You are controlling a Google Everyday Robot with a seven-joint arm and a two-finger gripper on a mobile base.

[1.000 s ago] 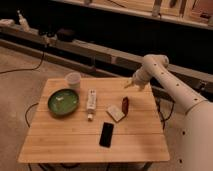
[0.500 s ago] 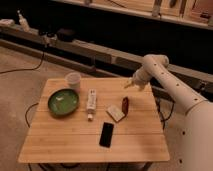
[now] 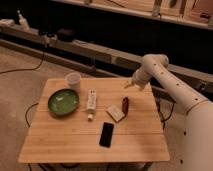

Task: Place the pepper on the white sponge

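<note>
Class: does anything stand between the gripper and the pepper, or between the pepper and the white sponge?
Nothing visible does. The gripper hangs over the table, just behind the pepper; the white sponge lies right beside the pepper.

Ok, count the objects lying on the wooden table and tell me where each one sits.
6: cup back left, green bowl left, white bottle centre, white sponge beside pepper, phone in front. None seems hidden. Gripper hovers over the back right edge.
</note>
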